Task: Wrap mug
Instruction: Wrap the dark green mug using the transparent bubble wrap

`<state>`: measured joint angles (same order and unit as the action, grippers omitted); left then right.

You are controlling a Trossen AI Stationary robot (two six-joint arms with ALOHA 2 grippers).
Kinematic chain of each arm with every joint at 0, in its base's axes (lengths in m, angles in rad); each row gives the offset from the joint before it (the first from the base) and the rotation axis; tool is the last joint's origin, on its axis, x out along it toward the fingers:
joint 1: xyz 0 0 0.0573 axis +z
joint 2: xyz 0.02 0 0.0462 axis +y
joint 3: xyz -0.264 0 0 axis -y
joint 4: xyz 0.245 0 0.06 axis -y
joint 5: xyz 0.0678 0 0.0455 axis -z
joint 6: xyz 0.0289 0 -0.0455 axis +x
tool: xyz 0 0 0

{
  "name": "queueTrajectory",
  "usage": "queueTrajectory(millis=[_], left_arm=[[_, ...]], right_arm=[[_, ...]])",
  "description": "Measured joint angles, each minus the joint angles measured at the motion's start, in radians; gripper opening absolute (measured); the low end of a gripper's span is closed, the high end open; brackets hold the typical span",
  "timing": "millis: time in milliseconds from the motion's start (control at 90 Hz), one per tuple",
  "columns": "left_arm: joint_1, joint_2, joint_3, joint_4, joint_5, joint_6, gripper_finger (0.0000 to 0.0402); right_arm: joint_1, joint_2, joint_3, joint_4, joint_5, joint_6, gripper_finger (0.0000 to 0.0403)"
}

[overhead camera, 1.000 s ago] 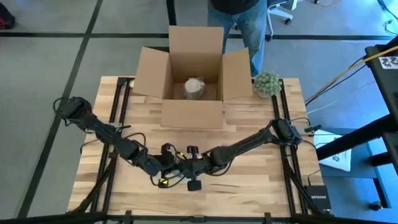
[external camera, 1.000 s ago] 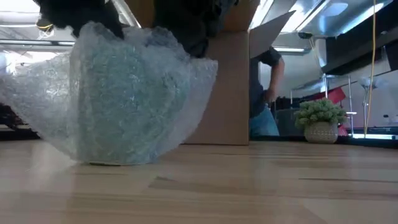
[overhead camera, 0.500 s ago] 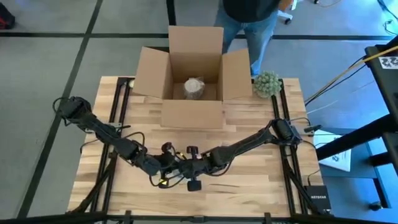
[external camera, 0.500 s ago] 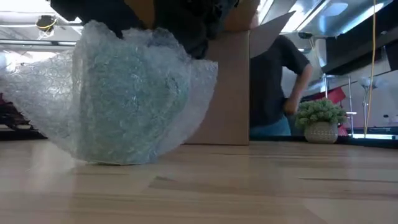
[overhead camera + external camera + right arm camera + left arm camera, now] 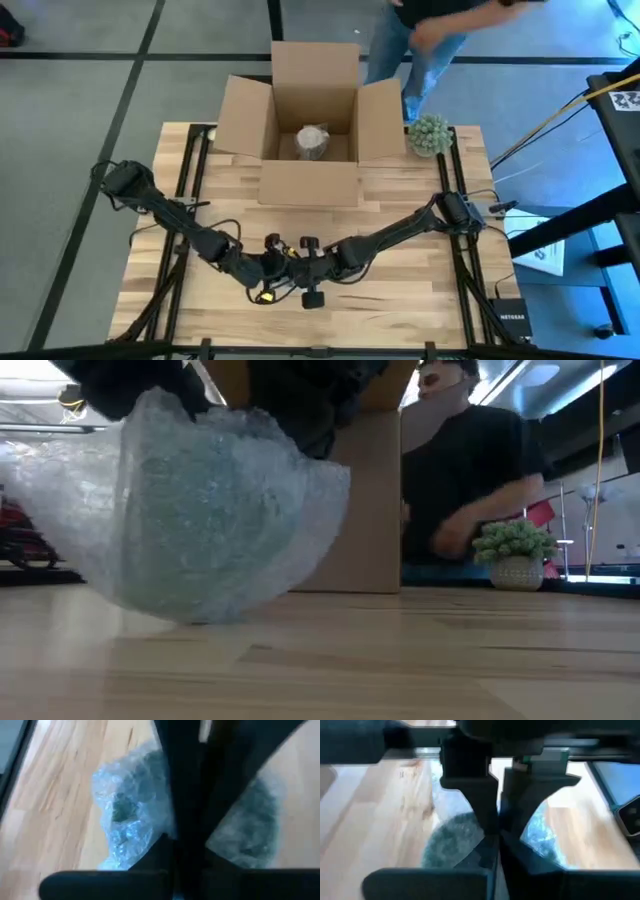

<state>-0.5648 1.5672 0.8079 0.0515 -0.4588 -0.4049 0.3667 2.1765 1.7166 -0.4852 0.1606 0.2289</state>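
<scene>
the mug sits near the table's (image 5: 420, 300) front edge, about midway along it, swaddled in bubble wrap (image 5: 205, 525); only a blue-green mass shows through the plastic, so the mug itself cannot be made out. both arms meet over it. the left gripper (image 5: 495, 827) has its fingers pressed together on a fold of the bubble wrap at the top of the bundle. the right gripper (image 5: 187, 827) looks pinched on the wrap from the other side. in the low view the bundle hangs from the grippers with its underside at or just above the wood; which one cannot be told.

the step in hand seems to be gathering the loose wrap closed over the mug. an open cardboard box (image 5: 305, 120) stands at the back edge with one wrapped item (image 5: 313, 140) already inside, a small potted plant (image 5: 430, 133) beside it, and a person (image 5: 470, 485) behind. the next move likely calls for keeping both pinches firm so the wrap does not unfold.
</scene>
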Motion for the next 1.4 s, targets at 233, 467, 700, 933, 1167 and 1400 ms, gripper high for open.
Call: queueTrajectory(millis=[233,467,700,933,1167,1400], left_arm=[[0.001,0.014,-0.002,-0.019,0.002,-0.012,0.0],[-0.012,0.014,-0.004,-0.044,0.006,-0.012,0.0],[-0.013,0.014,-0.004,-0.043,0.004,-0.017,0.0],[-0.017,0.014,-0.006,-0.035,0.001,-0.014,0.0],[-0.017,0.015,-0.007,-0.002,0.004,-0.01,0.0],[-0.008,0.015,-0.007,0.003,0.004,-0.024,0.0]], right_arm=[[-0.001,0.009,0.12,-0.17,-0.004,-0.013,0.0001],[-0.001,-0.001,0.305,-0.39,0.005,-0.024,0.0001],[0.003,-0.002,0.363,-0.717,0.023,0.032,0.0001],[0.02,-0.005,0.179,-0.706,0.109,0.12,0.0001],[0.025,-0.014,0.133,-0.459,0.241,0.066,0.0001],[0.042,-0.043,0.188,-0.325,0.171,0.002,0.0001]])
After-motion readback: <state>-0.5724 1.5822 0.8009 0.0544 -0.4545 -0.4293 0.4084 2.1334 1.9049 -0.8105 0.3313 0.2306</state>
